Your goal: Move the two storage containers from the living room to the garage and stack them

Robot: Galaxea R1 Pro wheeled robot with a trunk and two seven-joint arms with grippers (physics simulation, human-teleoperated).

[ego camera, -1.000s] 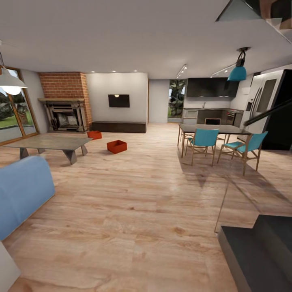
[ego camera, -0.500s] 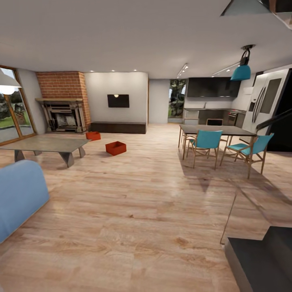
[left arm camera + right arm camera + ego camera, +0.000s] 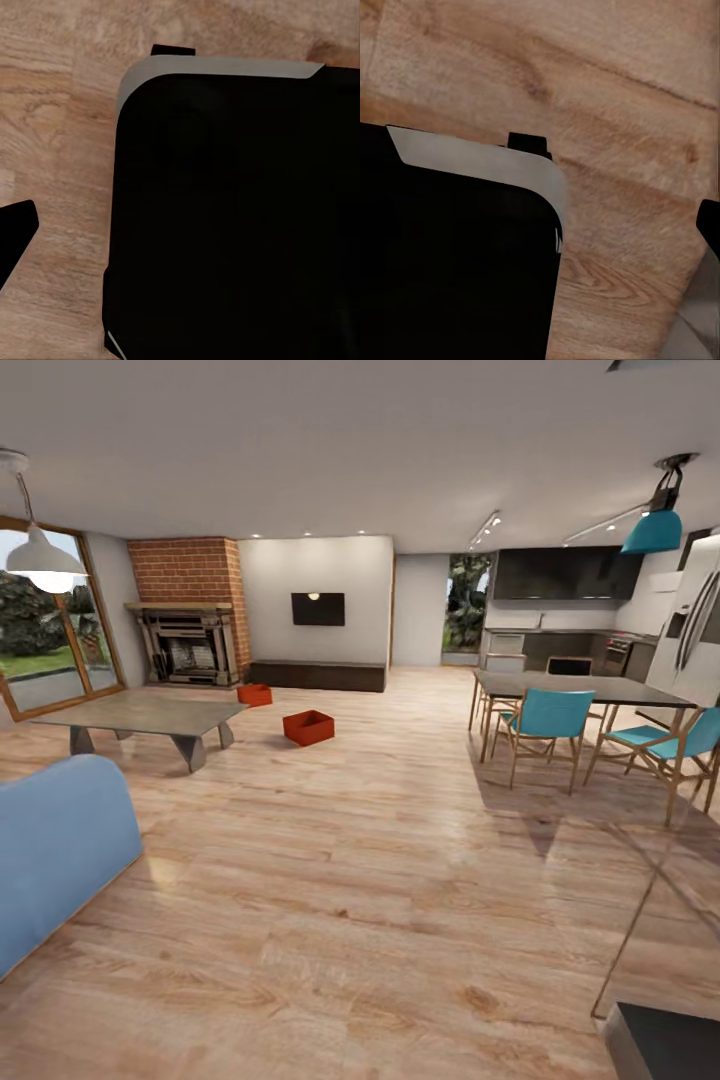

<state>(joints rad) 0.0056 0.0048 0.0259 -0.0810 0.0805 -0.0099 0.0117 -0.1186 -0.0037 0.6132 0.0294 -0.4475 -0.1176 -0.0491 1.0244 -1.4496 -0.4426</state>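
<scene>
We look across the living room's light wood-plank flooring point(image 3: 380, 880) toward two orange-red box-shaped storage tubs.

One tub point(image 3: 308, 727) sits on the planks just past the low grey coffee table point(image 3: 140, 712); the other point(image 3: 255, 694) lies farther back, between the red-brick fireplace point(image 3: 190, 610) and the long dark low cabinet point(image 3: 318, 676). Our wrist views give dark housing over planks, so we cannot tell either claw's state.
</scene>
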